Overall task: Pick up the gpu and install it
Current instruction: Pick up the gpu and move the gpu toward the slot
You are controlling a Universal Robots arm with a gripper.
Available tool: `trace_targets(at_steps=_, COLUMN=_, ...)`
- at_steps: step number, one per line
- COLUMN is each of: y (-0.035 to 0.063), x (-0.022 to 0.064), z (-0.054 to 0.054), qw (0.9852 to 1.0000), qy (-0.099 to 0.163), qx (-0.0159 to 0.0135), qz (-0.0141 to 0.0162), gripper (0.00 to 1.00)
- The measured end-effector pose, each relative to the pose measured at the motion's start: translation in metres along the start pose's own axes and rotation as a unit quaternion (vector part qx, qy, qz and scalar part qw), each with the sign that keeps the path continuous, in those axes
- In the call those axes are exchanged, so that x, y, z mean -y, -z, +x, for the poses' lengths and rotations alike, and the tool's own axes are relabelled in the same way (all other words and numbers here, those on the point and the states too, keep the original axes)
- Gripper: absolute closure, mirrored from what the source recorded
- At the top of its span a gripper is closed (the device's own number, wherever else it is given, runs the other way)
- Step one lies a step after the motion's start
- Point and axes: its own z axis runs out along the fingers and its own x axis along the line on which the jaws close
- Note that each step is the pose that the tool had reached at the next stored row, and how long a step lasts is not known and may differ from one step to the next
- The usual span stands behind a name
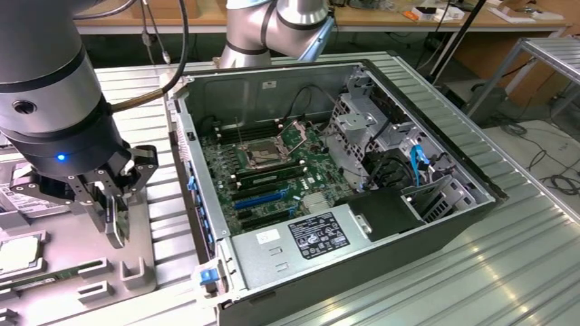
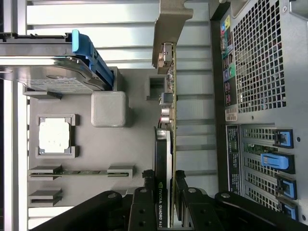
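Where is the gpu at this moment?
At the exterior view's left, the gpu stands upright in the hand, over the grey tray beside the open computer case.

We had the exterior camera set high and off the arm, looking down at a slant over the ribbed table [image 1: 507,272]. The open computer case [image 1: 263,88] sat mid-scene, the gripper [image 1: 111,204] stood near on the exterior view's left, and a workbench [image 1: 381,20] lay far behind. The wrist camera rode on the arm, facing along the fingers [image 2: 144,207]. It was very close on the gpu [image 2: 163,159] clasped between them, above the grey tray [image 2: 130,144]. Both views shared that tray, the gpu, the ribbed table and the case's rear wall with its blue latches [image 2: 276,161].
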Motion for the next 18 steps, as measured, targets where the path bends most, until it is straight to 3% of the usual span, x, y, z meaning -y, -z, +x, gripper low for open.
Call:
trace_targets(at_steps=10, y=0.0006, x=0.0000, z=0.000, qw=1.0000, qy=0.000, qx=-0.0001, qz=0.0000, gripper=0.73)
trace_targets(at_steps=18, y=0.0113, x=-0.0012, z=0.000, qw=1.0000, qy=0.000, qx=-0.0001, qz=0.0000, gripper=0.73)
